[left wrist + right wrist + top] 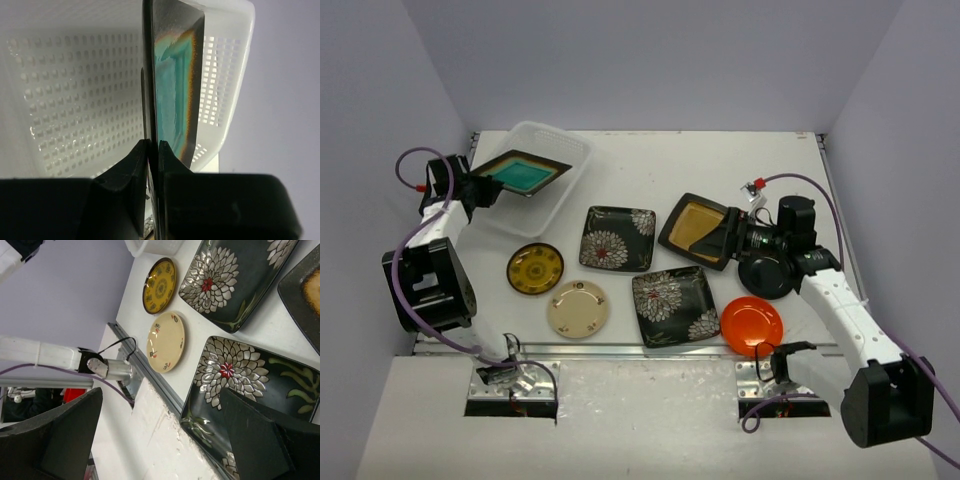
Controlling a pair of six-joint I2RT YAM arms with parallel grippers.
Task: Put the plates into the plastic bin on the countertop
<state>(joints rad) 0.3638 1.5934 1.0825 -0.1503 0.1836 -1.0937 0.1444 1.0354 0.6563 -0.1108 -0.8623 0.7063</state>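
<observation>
My left gripper [480, 187] is shut on the rim of the square teal plate [523, 172], holding it over the plastic bin [552, 140] at the back left of the countertop [720, 165]. In the left wrist view the teal plate [172, 90] stands edge-on between my fingers, with the bin's perforated wall [75, 90] behind it. My right gripper [732, 238] is open beside the amber plate [695, 228]; in its wrist view the right gripper [162, 430] has nothing between its fingers, and one finger [255, 440] hangs over a flowered plate [240, 385].
On the countertop lie two flowered square plates [617, 238] [675, 305], a yellow patterned plate [535, 268], a cream plate [578, 308], an orange plate [752, 325], and a black round plate [767, 275] partly under my right arm. The metal front edge [620, 348] runs below them.
</observation>
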